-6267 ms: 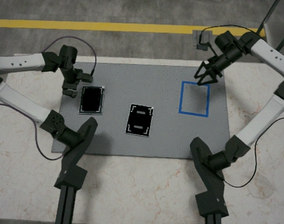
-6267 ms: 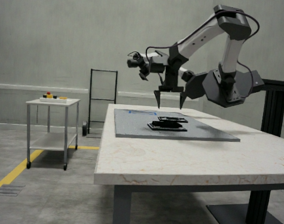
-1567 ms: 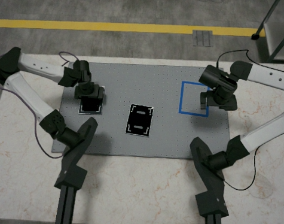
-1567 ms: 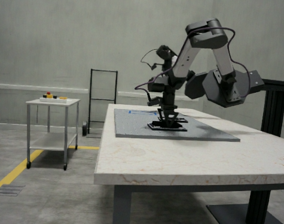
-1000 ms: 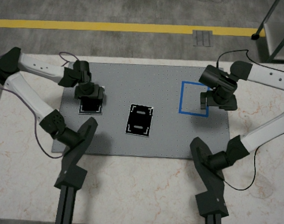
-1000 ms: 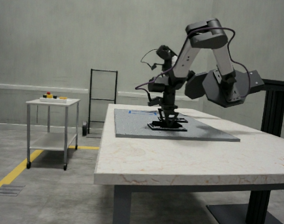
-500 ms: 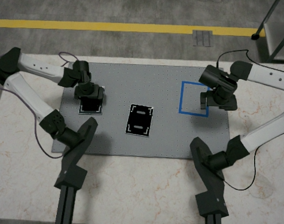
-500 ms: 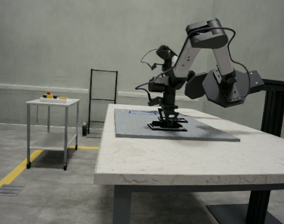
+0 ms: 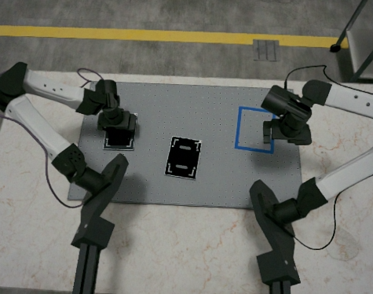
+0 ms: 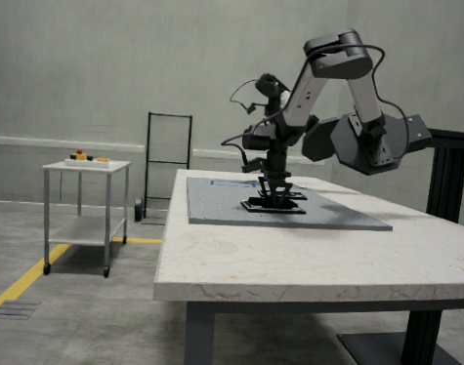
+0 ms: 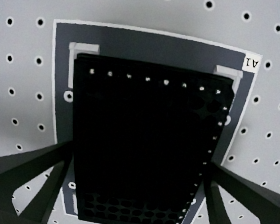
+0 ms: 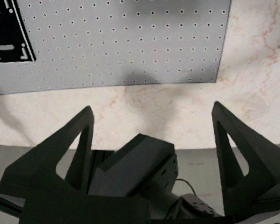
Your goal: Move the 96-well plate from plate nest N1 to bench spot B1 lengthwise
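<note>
The black 96-well plate (image 9: 119,140) (image 11: 146,135) sits in the nest N1 (image 9: 118,149) (image 10: 274,211) (image 11: 141,37), whose label reads A1 at one corner in the left wrist view. My left gripper (image 9: 117,126) (image 10: 277,201) (image 11: 139,160) is open over the plate, low, with one finger along each long side. Contact cannot be told. My right gripper (image 9: 285,137) (image 12: 151,108) is open and empty, raised near the right edge of the blue taped outline B1 (image 9: 238,127) (image 10: 242,183), which it partly covers in the top view. No plate shows inside the outline.
An empty black nest (image 9: 182,157) (image 12: 6,30) lies slightly turned between N1 and B1. The grey perforated board (image 9: 218,185) (image 10: 330,225) (image 12: 111,60) carries both nests and the outline, on a marbled table (image 9: 179,244) (image 10: 281,263) (image 12: 251,100). Both arms reach in from the table's sides.
</note>
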Controlling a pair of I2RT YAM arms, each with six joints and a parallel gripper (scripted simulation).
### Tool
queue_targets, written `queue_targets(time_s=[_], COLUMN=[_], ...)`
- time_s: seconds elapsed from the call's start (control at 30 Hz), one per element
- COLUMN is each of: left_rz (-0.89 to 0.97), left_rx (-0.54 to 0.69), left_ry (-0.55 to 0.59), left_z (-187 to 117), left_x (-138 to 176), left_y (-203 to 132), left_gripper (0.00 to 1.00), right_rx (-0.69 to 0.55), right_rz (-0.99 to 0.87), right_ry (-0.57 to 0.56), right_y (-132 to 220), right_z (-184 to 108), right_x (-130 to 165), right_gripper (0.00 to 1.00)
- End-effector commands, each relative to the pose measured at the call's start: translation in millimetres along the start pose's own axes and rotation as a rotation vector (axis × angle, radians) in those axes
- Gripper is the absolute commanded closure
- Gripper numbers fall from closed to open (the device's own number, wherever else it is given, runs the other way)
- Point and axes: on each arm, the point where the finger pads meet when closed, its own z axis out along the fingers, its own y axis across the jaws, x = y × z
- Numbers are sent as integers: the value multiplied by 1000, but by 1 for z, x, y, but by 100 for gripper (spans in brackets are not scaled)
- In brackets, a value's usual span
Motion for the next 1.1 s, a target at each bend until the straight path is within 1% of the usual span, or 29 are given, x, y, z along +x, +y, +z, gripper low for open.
queue_targets(time_s=[0.0, 0.07, 0.1, 0.17, 0.4, 0.43, 0.5, 0.53, 0.6, 1.07], left_rz=[-2, -2, -19, -2, -2, -21, -19, -16, -2, -2], left_rx=[1, 1, -3, 1, 1, -3, -3, -2, 1, 1], left_ry=[-3, -3, 2, -3, -3, 0, 2, 4, -3, -3], left_z=[-1, -1, 2, -1, -1, 2, 2, 3, -1, -1], left_x=[-1, -1, 1, -1, 0, 0, 1, 2, 0, 0], left_y=[1, 1, 8, 1, 1, 8, 7, 7, 1, 1], left_gripper=[0, 0, 0, 0, 0, 0, 0, 100, 100, 100], right_rx=[2, 2, 2, 2, 2, 2, 2, 2, 2, 2], right_rz=[0, 0, 0, 0, 0, 0, 0, 0, 0, 0], right_ry=[0, 0, 0, 0, 0, 0, 0, 0, 0, 0], right_y=[-1, -1, -1, -1, -1, -1, -1, -1, -1, -1], right_z=[-1, -1, -1, -1, -1, -1, -1, -1, -1, -1], right_x=[-1, -1, -1, -1, -1, -1, -1, -1, -1, -1], right_gripper=[0, 0, 0, 0, 0, 0, 0, 0, 0, 0])
